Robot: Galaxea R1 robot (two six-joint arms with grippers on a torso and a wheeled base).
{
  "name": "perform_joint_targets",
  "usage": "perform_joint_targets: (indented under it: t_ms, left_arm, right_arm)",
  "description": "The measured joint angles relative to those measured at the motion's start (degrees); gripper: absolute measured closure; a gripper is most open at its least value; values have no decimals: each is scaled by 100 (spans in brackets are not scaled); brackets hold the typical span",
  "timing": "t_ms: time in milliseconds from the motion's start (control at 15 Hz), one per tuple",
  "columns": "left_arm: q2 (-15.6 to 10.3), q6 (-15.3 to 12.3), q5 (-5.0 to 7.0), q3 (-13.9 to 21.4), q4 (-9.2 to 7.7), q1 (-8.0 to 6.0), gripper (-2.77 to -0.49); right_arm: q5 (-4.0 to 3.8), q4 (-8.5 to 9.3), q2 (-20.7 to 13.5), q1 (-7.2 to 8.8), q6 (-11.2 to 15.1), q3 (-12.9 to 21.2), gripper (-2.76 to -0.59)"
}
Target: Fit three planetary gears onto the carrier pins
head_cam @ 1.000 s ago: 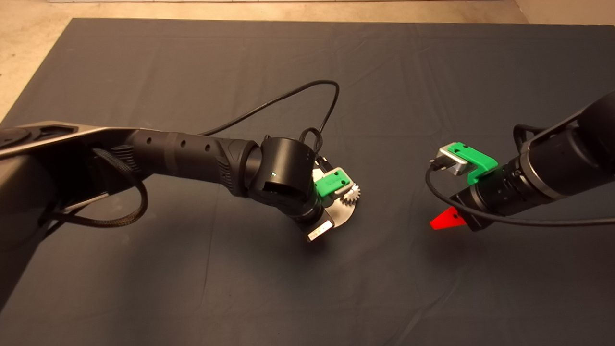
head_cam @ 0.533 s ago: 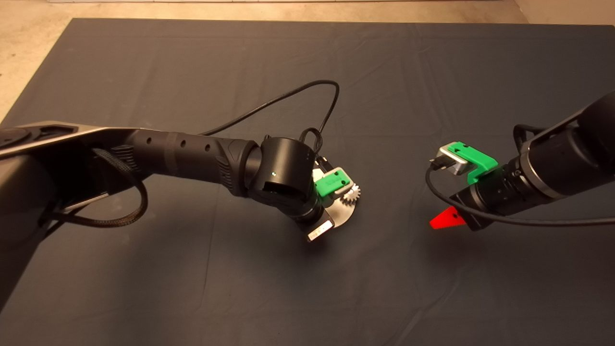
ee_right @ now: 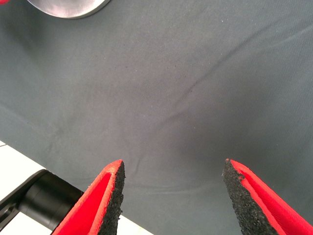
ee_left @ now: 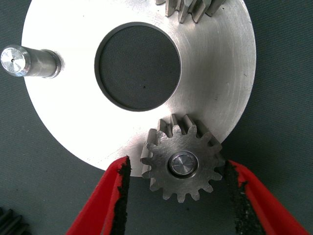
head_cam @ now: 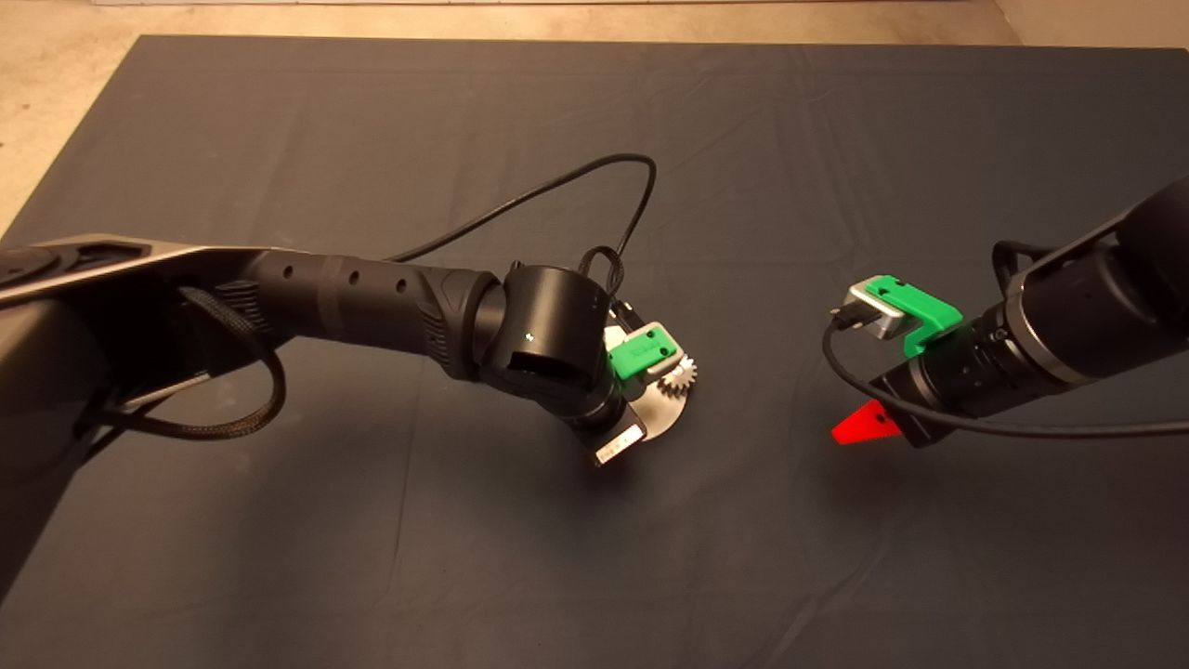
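Observation:
The flat silver disc (ee_left: 68, 122) with its large centre hole lies on the dark mat. One planetary gear (ee_left: 183, 164) sits on a carrier pin at the disc's rim, the pin's end showing in its hole. My left gripper (ee_left: 176, 163) is open, its pads (ee_left: 121, 188) either side of this gear. A second gear (ee_left: 188, 7) shows partly at the opposite rim. One carrier pin (ee_left: 22, 61) stands bare. In the head view the left wrist covers most of the disc (head_cam: 661, 418), with one gear (head_cam: 681, 376) showing. My right gripper (ee_right: 173, 164) hovers open and empty over the mat, to the right of the disc.
A dark toothed shape (ee_left: 7, 223) lies on the mat beside the disc; I cannot tell what it is. A black cable (head_cam: 576, 186) loops behind the left wrist. The disc's edge (ee_right: 68, 7) shows in the right wrist view. The mat's edge and pale floor run along the back.

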Motion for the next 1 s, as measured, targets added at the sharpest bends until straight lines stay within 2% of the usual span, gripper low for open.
perform_joint_targets:
  t_ms: [267,400,533,667,733,867,933,1000]
  left_arm:
    - [-1,0,0,0,9,2,-150]
    - [-18,0,-2,28,9,2,-150]
    - [-151,2,-2,180,6,0,-150]
    - [-430,2,-13,329,0,-4,-150]
    - [-643,5,-16,389,-35,-37,-150]
    - [-1062,74,17,406,-127,-284,-150]
    - [-1193,160,48,408,-145,-407,-150]
    - [-1242,262,57,419,-167,-461,-150]
  right_arm:
    - [0,0,0,0,0,0,-147]
    - [0,0,0,-2,0,0,-147]
    - [5,0,0,0,0,0,-147]
    - [6,0,1,0,0,0,-147]
    - [5,0,0,0,0,0,-147]
    - [6,0,14,0,1,0,-147]
    - [16,0,28,0,2,0,-147]
    - [39,0,41,0,2,0,-147]
